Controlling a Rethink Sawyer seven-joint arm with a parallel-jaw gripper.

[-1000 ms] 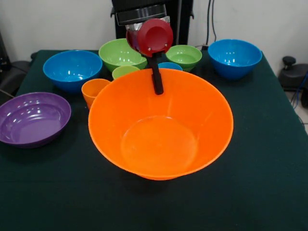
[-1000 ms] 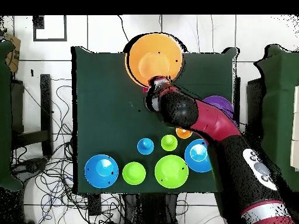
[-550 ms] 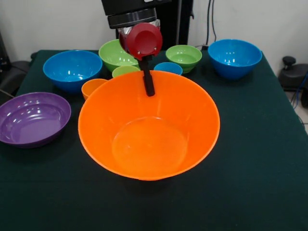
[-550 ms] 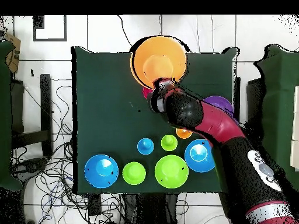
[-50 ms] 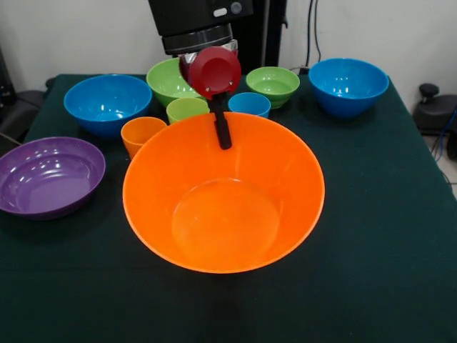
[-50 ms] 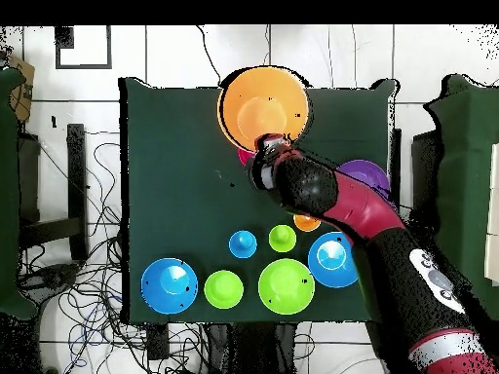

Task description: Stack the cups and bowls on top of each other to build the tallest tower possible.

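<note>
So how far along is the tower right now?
Nothing is stacked yet. In hand: the gripper has its jaws on the far rim of the big orange bowl. Left: the purple bowl, two blue bowls, two green bowls and three cups stand apart on the table.

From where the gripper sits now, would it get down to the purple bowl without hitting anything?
Probably not yet: the gripper is clamped on the big orange bowl. The purple bowl itself lies uncovered.
</note>
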